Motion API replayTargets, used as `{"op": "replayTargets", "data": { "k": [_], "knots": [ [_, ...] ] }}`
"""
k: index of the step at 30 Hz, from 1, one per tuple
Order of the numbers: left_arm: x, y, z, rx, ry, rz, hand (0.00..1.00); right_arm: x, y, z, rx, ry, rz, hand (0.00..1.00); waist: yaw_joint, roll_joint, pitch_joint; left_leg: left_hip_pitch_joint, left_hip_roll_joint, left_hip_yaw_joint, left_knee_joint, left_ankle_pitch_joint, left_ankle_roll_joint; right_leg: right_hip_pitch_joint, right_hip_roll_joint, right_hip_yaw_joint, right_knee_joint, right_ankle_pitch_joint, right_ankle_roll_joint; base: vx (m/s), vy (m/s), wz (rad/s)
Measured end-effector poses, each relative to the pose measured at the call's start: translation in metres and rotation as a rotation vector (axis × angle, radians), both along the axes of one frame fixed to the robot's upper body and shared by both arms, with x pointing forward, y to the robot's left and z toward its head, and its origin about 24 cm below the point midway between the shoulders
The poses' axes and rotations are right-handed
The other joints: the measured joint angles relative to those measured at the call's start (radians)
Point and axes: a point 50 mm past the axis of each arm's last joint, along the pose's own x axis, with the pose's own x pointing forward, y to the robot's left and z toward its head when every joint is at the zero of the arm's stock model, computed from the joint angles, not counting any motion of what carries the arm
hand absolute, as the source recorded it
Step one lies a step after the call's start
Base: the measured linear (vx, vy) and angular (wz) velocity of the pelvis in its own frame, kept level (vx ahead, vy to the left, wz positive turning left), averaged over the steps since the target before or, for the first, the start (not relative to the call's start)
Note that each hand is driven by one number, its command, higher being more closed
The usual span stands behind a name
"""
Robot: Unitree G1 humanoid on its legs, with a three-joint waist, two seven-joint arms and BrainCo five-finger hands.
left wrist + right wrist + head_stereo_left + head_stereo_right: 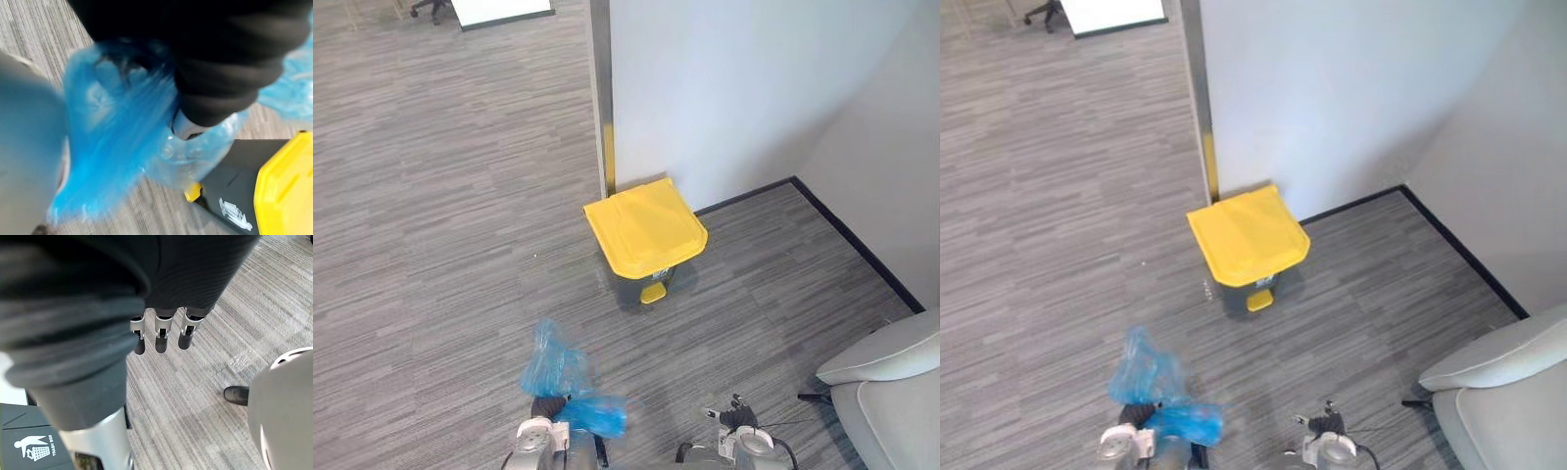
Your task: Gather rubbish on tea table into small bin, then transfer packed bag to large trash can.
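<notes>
**Bag at the bin, lid not yet opened**

Left and right eye views: the blue bag [558, 377] hangs bunched about the left hand [548, 404] at the lower edge, above the grey floor [431, 245]. The large trash can [646, 257] stands ahead in the corner against the wall [734, 88], near the bag but clear of it. Its yellow lid [644, 227] is down and its pedal [654, 292] is untouched. The right hand [734, 419] shows low on the right, with a grey armchair [891, 382] beyond it.

Left wrist view: blue plastic wraps round the hand's dark cover. The hand plainly carries the bag, but whether it is closed on it cannot be told. The can's yellow lid and dark body show just beyond.

Right wrist view: the right hand's fingers [160, 338] hang straight and loose, holding nothing.

Judged from this, the gathering and the packing are done and the carry is nearly over. Raising the lid and dropping the bag inside remain.
</notes>
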Motion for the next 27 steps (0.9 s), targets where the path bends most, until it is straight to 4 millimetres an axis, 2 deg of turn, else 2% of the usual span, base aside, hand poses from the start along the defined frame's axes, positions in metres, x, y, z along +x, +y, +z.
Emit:
{"op": "replayTargets", "data": {
  "k": [1,2,4,6,7,8,9,10,11,12,13,14,16,20,21,22,23,24,25,26,27],
  "knots": [
    [-0.002,0.0,-0.001,0.008,0.009,-0.022,1.0,0.003,0.0,0.002,-0.002,-0.017,0.003,0.0,-0.011,-0.007,0.001,0.03,-0.01,-0.011,0.001,-0.017,0.004,-0.068,-0.029,0.009,0.155,0.036,0.0,0.16,0.158,0.12],
    [-0.003,0.001,-0.001,0.013,0.014,-0.028,1.0,0.003,-0.001,0.002,-0.002,-0.014,0.003,0.0,-0.021,-0.003,0.004,0.044,-0.014,-0.021,0.002,-0.027,0.008,-0.101,-0.038,0.02,0.236,0.043,-0.004,0.28,0.101,0.37],
    [-0.006,0.008,-0.002,0.033,0.027,-0.02,1.0,0.003,0.0,0.002,-0.001,-0.016,0.002,0.0,-0.029,-0.012,0.0,0.083,-0.01,-0.045,0.006,-0.049,0.02,-0.151,-0.032,0.01,0.313,-0.034,-0.022,0.33,0.014,0.38],
    [-0.006,0.009,-0.002,0.037,0.028,-0.017,1.0,0.004,0.0,0.002,-0.001,-0.018,0.004,0.0,-0.031,-0.007,0.002,0.109,0.004,-0.057,0.005,-0.057,0.014,-0.192,-0.005,-0.025,0.274,-0.076,-0.045,0.28,-0.075,0.33],
    [-0.004,0.009,-0.001,0.035,0.022,-0.011,1.0,0.007,-0.002,0.004,-0.009,-0.027,0.009,0.0,-0.032,0.004,0.008,0.131,0.023,-0.066,0.002,-0.066,0.006,-0.217,0.032,-0.037,0.202,-0.083,-0.055,0.36,-0.147,0.32],
    [-0.002,0.01,0.0,0.038,0.015,-0.011,1.0,0.01,-0.004,0.005,-0.014,-0.035,0.012,0.0,-0.033,0.015,0.013,0.146,0.041,-0.084,-0.003,-0.071,-0.004,-0.233,0.083,-0.034,0.084,-0.062,-0.07,0.37,-0.165,0.43],
    [-0.003,0.013,0.0,0.047,0.017,-0.013,1.0,0.011,-0.003,0.005,-0.016,-0.036,0.025,0.0,-0.033,0.01,0.009,0.152,0.045,-0.101,-0.008,-0.077,-0.016,-0.227,0.119,-0.027,-0.076,0.016,-0.077,0.4,-0.184,0.45],
    [-0.004,0.016,0.0,0.053,0.019,-0.014,1.0,0.009,-0.002,0.004,-0.016,-0.03,0.032,0.0,-0.036,-0.004,0.004,0.157,0.03,-0.115,-0.01,-0.082,-0.028,-0.22,0.125,-0.021,-0.16,0.104,-0.102,0.39,-0.165,0.42],
    [-0.002,0.01,-0.002,0.038,0.027,-0.005,1.0,0.009,-0.01,0.005,-0.037,-0.031,0.037,0.0,-0.034,0.03,0.008,0.172,0.065,-0.147,-0.013,-0.097,-0.052,-0.202,0.154,-0.032,-0.149,0.14,-0.147,0.46,-0.187,0.18],
    [-0.002,0.005,-0.003,0.022,0.026,-0.006,1.0,0.011,-0.015,0.007,-0.051,-0.035,0.038,0.0,-0.03,0.053,-0.002,0.166,0.082,-0.159,-0.015,-0.087,-0.064,-0.202,0.168,-0.039,-0.155,0.127,-0.151,0.3,-0.116,0.09],
    [-0.002,0.002,-0.003,0.015,0.023,-0.005,1.0,0.012,-0.016,0.007,-0.055,-0.036,0.037,0.0,-0.031,0.058,-0.001,0.168,0.086,-0.166,-0.017,-0.081,-0.067,-0.196,0.17,-0.043,-0.158,0.114,-0.153,0.33,-0.171,0.13],
    [0.001,-0.005,-0.003,-0.002,0.02,-0.01,1.0,0.01,-0.019,0.007,-0.058,-0.029,0.027,0.0,-0.036,0.076,0.008,0.185,0.102,-0.178,-0.022,-0.067,-0.082,-0.159,0.181,-0.07,-0.176,0.095,-0.161,0.29,-0.156,0.23],
    [0.003,-0.01,-0.003,-0.02,0.016,-0.017,1.0,0.006,-0.02,0.005,-0.052,-0.016,-0.003,0.0,-0.044,0.076,0.007,0.2,0.122,-0.195,0.001,-0.04,-0.113,-0.089,0.197,-0.096,-0.226,0.091,-0.161,0.31,-0.145,0.39],
    [0.005,-0.019,-0.003,-0.046,0.011,-0.021,1.0,-0.001,-0.015,0.002,-0.037,-0.001,-0.007,0.0,-0.037,0.051,0.007,0.115,0.142,-0.165,0.251,-0.011,-0.158,0.025,0.201,-0.116,-0.337,0.091,-0.16,0.16,-0.026,0.21],
    [0.003,-0.02,-0.003,-0.053,0.015,-0.023,1.0,-0.001,-0.013,0.001,-0.032,0.0,-0.011,0.0,-0.028,0.041,0.007,0.076,0.154,-0.139,0.335,-0.027,-0.135,0.049,0.189,-0.109,-0.363,0.094,-0.164,0.13,0.06,-0.05],
    [0.002,-0.02,-0.004,-0.055,0.015,-0.021,1.0,-0.001,-0.014,0.001,-0.031,-0.001,-0.013,0.0,-0.028,0.041,0.007,0.064,0.156,-0.112,0.333,-0.076,-0.12,0.061,0.184,-0.102,-0.374,0.095,-0.163,0.16,0.11,-0.07],
    [0.004,-0.02,-0.003,-0.054,0.01,-0.022,1.0,0.0,-0.014,0.002,-0.031,-0.004,-0.017,0.0,-0.027,0.036,0.01,0.038,0.147,-0.094,0.306,-0.12,-0.11,0.068,0.172,-0.099,-0.38,0.098,-0.158,0.13,0.117,-0.08],
    [0.005,-0.019,-0.002,-0.052,0.007,-0.023,1.0,0.002,-0.014,0.002,-0.031,-0.007,-0.02,0.0,-0.027,0.03,0.013,0.024,0.126,-0.091,0.242,-0.125,-0.104,0.071,0.154,-0.091,-0.38,0.103,-0.149,0.1,0.158,-0.09],
    [0.005,-0.019,-0.002,-0.051,0.005,-0.024,1.0,0.002,-0.016,0.002,-0.036,-0.006,-0.024,0.0,-0.028,0.032,0.012,0.022,0.1,-0.092,0.103,-0.083,-0.083,0.077,0.14,-0.085,-0.381,0.111,-0.133,0.07,0.146,-0.11],
    [0.005,-0.019,-0.002,-0.051,0.005,-0.025,1.0,0.002,-0.018,0.002,-0.04,-0.003,-0.025,0.0,-0.029,0.037,0.009,0.024,0.094,-0.095,0.045,-0.025,-0.076,0.078,0.141,-0.082,-0.384,0.114,-0.12,0.08,0.207,-0.19],
    [0.005,-0.02,-0.003,-0.051,0.009,-0.03,1.0,-0.001,-0.023,0.002,-0.053,0.007,-0.027,0.0,-0.028,0.055,0.003,0.013,0.097,-0.097,-0.005,0.046,-0.072,0.085,0.158,-0.068,-0.398,0.109,-0.095,0.1,0.194,-0.18]
  ]
}}
